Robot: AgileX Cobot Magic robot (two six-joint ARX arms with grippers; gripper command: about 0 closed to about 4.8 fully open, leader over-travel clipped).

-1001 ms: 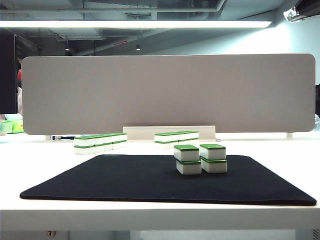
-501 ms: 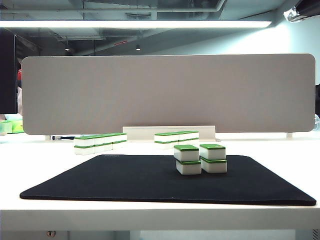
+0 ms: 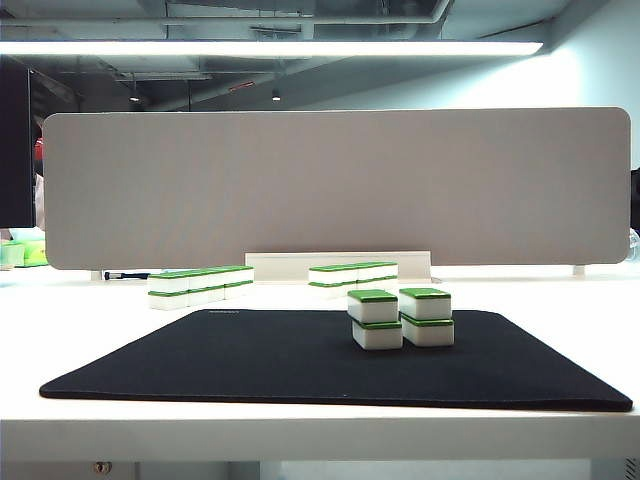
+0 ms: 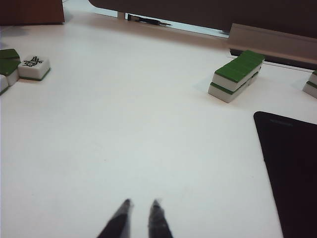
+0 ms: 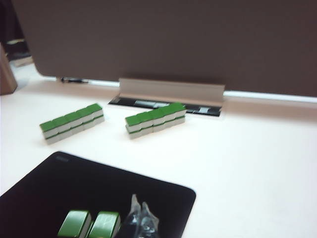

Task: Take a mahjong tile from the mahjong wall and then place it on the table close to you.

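The mahjong wall shows as two short rows of green-topped white tiles, two high: one row (image 3: 200, 283) (image 5: 72, 122) (image 4: 237, 75) and another (image 3: 352, 275) (image 5: 155, 118) behind the black mat (image 3: 250, 360) on the white table (image 3: 560, 295). Neither arm appears in the exterior view. My right gripper (image 5: 140, 208) is shut and blurred, with nothing seen in it, over the mat beside two lone stacks (image 5: 90, 224). My left gripper (image 4: 141, 215) hovers over bare table far from the tiles, its fingers a narrow gap apart and empty.
Two lone two-tile stacks (image 3: 377, 320) (image 3: 427, 316) stand on the mat. A grey divider panel (image 3: 340, 185) with a white base rail (image 3: 338, 264) closes off the back. A face-up tile (image 4: 33, 67) and a pen (image 4: 146, 20) lie on the table in the left wrist view.
A dark part of an arm at the exterior view's upper right corner has gone out of the picture. The tiles and stacks have not moved.
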